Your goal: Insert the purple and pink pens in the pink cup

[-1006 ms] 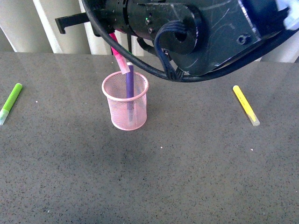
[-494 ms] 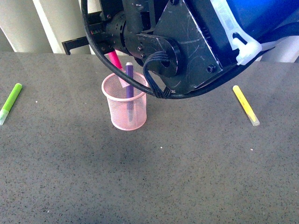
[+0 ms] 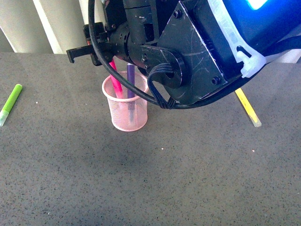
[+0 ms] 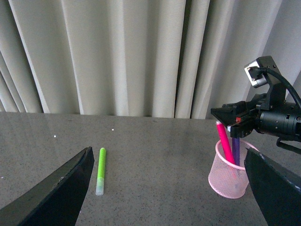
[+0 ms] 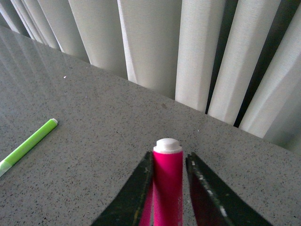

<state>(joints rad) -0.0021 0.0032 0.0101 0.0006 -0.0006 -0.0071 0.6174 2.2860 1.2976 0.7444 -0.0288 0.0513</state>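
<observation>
Right gripper releasing the pink pen as it is standing inside the pink cup, purple pen leaning alongside, left gripper hanging released, green marker lying nearby

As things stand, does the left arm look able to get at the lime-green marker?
Probably yes. The left tool is open, and the green marker lies alone on the grey table, with nothing between them.

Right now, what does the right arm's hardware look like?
The right arm is scuffed black metal with screw heads, a looping black cable, a white zip tie and a blue-lit section at top. Its gripper has dark, tapered fingers.
</observation>
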